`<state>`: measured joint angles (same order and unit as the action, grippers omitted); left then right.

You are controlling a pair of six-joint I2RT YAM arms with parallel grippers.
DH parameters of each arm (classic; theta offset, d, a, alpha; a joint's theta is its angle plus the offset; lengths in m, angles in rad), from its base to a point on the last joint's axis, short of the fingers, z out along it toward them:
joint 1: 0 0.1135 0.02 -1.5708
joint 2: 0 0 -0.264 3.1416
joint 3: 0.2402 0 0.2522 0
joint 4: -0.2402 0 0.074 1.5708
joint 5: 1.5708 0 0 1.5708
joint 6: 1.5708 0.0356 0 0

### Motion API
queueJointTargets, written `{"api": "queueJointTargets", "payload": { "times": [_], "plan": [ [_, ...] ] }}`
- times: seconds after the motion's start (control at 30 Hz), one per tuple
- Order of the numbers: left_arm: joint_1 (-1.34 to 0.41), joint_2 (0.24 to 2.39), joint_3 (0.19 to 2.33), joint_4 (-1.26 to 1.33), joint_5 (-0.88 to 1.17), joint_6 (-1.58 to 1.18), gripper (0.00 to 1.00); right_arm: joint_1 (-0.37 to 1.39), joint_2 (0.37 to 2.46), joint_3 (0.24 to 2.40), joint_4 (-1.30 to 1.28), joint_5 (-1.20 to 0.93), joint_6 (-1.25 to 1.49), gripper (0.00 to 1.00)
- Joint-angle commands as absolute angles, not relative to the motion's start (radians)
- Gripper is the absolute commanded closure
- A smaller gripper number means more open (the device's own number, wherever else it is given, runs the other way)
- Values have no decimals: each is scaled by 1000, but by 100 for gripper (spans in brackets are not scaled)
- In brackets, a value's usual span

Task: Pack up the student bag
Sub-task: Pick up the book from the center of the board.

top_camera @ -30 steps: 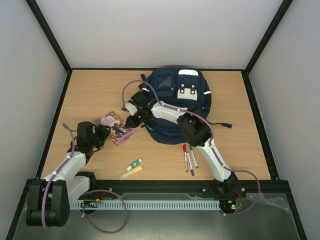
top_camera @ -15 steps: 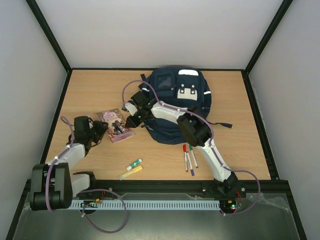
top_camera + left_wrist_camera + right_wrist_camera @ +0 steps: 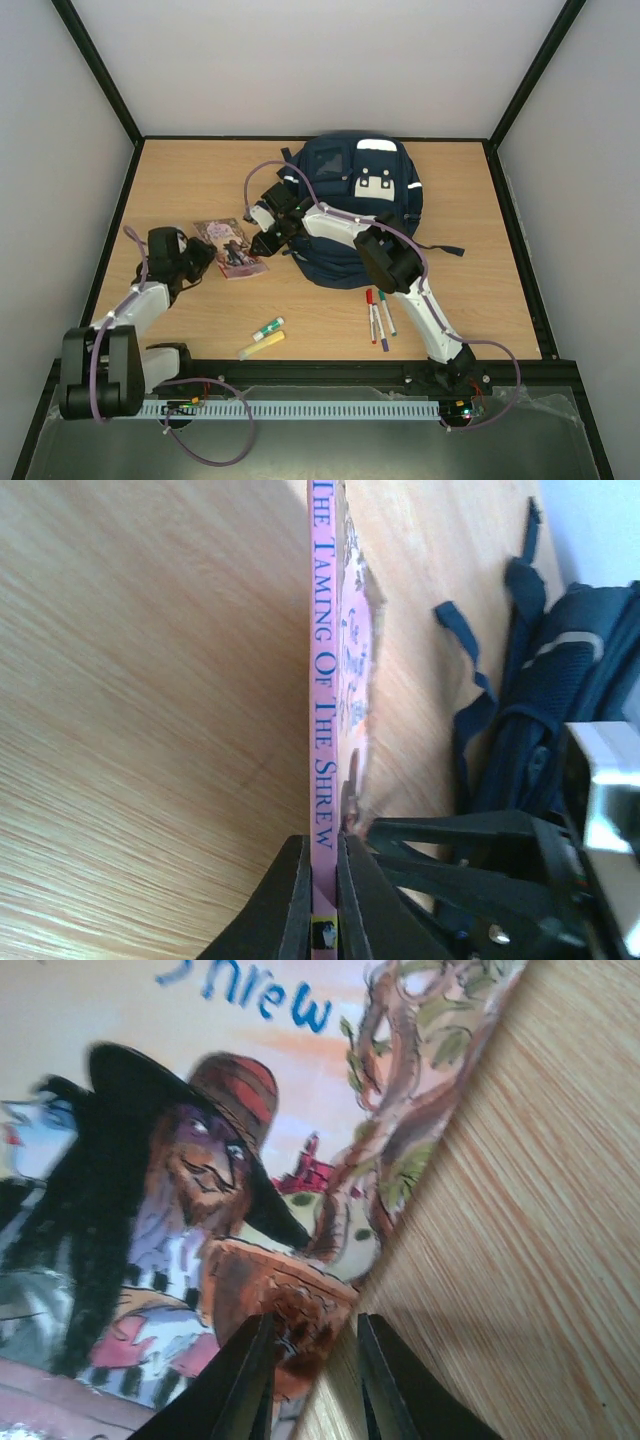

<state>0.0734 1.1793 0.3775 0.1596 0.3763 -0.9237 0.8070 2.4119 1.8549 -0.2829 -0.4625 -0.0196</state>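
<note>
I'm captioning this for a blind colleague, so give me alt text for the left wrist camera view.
The left gripper is shut on the pink spine of a thin paperback book, The Taming of the Shrew, seen edge-on against the light wooden table. A navy-blue fabric backpack with dark straps lies at the right.
</note>
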Motion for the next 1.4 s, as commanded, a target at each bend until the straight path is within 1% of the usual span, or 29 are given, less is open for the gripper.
{"api": "queueJointTargets", "payload": {
  "times": [0.0, 0.03, 0.1, 0.13, 0.23, 0.33, 0.37, 0.4, 0.43, 0.6, 0.73, 0.83, 1.0, 1.1, 1.23, 1.37],
  "plan": [
    [77, 1053, 453, 33, 373, -886, 98, 829, 2463, 1764, -544, -368, -17, 72],
    [75, 1017, 467, 4, 373, -883, 98, 818, 2421, 1763, -546, -378, -10, 66],
    [71, 954, 495, -27, 392, -873, 98, 789, 2331, 1759, -555, -401, 1, 50],
    [67, 924, 509, -37, 403, -871, 98, 764, 2280, 1748, -556, -415, 5, 45],
    [49, 868, 551, -37, 472, -857, 98, 691, 2087, 1675, -551, -482, -9, 33],
    [-8, 842, 596, -19, 522, -830, 98, 596, 1912, 1563, -524, -553, -29, 27],
    [-36, 838, 611, -7, 530, -822, 98, 563, 1859, 1520, -508, -584, -28, 22],
    [-68, 837, 623, 2, 533, -813, 98, 525, 1809, 1476, -493, -613, -23, 4],
    [-105, 838, 643, 15, 533, -805, 98, 490, 1765, 1416, -480, -647, -21, 0],
    [-278, 863, 681, 132, 551, -793, 98, 361, 1580, 1202, -461, -792, -80, 1],
    [-347, 908, 699, 230, 607, -794, 98, 273, 1431, 1051, -408, -954, -108, 1],
    [-386, 947, 708, 315, 652, -810, 98, 240, 1366, 1009, -417, -1062, -134, 1],
    [-425, 1013, 739, 426, 706, -843, 98, 237, 1331, 1016, -443, -1224, -148, 1],
    [-434, 1038, 775, 414, 707, -824, 98, 238, 1374, 1055, -450, -1314, -143, 1],
    [-439, 1072, 801, 487, 747, -865, 97, 248, 1457, 1145, -493, -1354, -158, 1],
    [-466, 1119, 846, 493, 758, -879, 98, 261, 1500, 1219, -565, -1453, -223, 1]
  ]
}}
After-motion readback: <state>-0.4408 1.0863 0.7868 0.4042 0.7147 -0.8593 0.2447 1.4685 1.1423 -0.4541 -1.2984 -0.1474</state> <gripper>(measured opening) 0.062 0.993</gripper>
